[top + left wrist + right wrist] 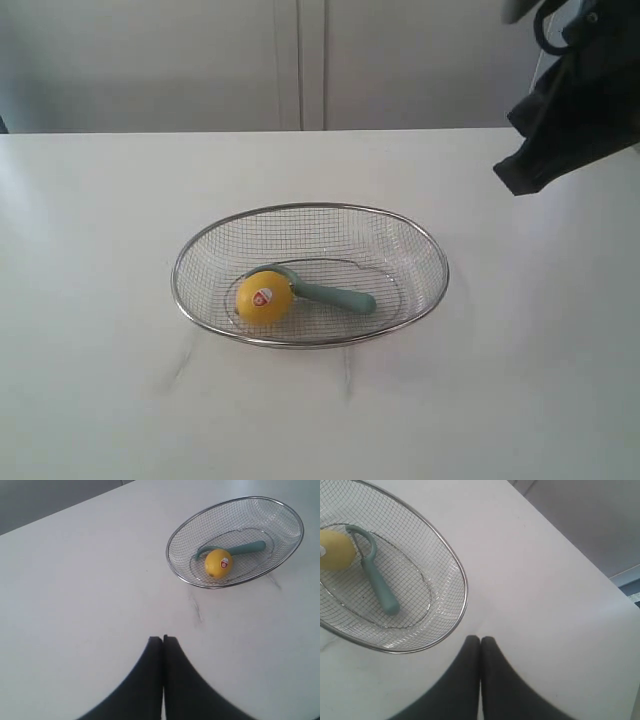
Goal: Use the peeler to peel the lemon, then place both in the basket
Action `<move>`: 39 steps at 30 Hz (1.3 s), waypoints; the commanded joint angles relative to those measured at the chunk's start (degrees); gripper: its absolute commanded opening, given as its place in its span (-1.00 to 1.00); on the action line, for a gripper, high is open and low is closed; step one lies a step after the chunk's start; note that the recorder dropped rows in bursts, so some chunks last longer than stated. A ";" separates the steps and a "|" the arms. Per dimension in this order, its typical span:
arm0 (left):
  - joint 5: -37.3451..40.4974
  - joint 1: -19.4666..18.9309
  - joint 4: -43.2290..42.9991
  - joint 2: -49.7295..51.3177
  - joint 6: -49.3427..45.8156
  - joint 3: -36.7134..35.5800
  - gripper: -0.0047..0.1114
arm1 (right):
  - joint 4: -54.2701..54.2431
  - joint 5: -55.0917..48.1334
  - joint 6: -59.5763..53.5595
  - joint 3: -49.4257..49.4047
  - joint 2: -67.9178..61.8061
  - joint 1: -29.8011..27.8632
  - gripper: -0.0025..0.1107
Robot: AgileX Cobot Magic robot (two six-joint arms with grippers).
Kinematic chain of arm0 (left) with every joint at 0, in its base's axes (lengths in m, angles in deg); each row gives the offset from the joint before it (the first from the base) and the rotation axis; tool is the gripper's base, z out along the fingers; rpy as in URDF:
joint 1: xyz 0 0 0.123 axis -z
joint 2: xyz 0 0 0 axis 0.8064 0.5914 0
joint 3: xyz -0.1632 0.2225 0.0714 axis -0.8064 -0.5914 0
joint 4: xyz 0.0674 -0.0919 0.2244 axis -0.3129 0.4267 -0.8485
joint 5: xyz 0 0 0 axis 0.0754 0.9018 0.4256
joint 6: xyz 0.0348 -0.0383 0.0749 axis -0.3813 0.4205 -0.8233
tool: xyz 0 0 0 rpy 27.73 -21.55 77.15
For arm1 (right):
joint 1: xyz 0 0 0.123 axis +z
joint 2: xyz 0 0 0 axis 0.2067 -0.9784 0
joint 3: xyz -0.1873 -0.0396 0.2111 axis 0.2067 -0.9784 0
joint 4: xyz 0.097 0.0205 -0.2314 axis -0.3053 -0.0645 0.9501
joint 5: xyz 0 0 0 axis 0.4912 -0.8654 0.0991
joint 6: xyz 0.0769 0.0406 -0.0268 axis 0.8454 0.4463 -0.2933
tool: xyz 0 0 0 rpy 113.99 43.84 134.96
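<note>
Lemon [264, 298] lies in the left of the basket [310, 207], against the peeler [335, 296] head, whose teal handle runs right. Left tool [163, 639], pinched together and empty, hangs over bare worktop [100, 250], well apart from the lemon. Right tool [480, 639], likewise closed and empty, hovers raised at the far right.

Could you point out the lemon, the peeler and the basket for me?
lemon [264, 298], exterior view, centre by the sticker
peeler [338, 296], exterior view, teal handle
basket [310, 206], exterior view, far rim
</note>
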 commanded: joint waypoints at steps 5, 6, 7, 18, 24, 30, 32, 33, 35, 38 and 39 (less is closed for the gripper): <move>0.10 0.30 -0.13 -0.47 0.33 -0.28 -0.92 | -5.53 1.21 0.30 0.15 19.39 -13.84 -0.96; 0.10 0.30 -0.13 -0.47 0.33 -0.28 -0.92 | -5.42 1.36 0.30 0.15 21.73 -16.32 -0.96; 0.10 0.30 -0.13 -0.47 0.33 -0.28 -0.92 | -5.33 1.49 0.30 0.15 24.03 -18.78 -0.96; 0.10 0.30 -0.13 -0.47 0.33 -0.28 -0.92 | -5.33 1.65 0.30 -0.41 43.38 -25.72 -0.96; 0.10 0.30 -0.13 -0.47 0.33 -0.28 -0.92 | -5.33 1.65 0.30 -7.69 47.95 -25.72 -0.96; 0.00 0.30 -0.13 -0.47 0.33 -0.28 -0.92 | -5.33 1.31 0.30 -16.05 59.56 -25.76 -0.96; 0.00 0.30 -0.13 -0.47 0.33 -0.28 -0.92 | -5.33 1.31 0.30 -18.68 62.95 -25.76 -0.96; 0.00 0.30 -0.13 -0.47 0.33 -0.28 -0.92 | -5.33 1.42 0.30 -20.85 64.06 -25.76 -0.96; 0.00 0.30 -0.13 -0.47 0.33 -0.28 -0.92 | -5.33 1.42 0.55 -23.77 64.06 -25.76 -0.96; 0.00 0.30 -0.13 -0.47 0.33 -0.28 -0.92 | -6.01 1.52 6.08 -26.21 64.06 -25.76 -0.96; 0.00 0.30 -0.13 -0.47 0.33 -0.28 -0.92 | -6.01 1.65 10.25 -27.16 64.06 -25.76 -0.96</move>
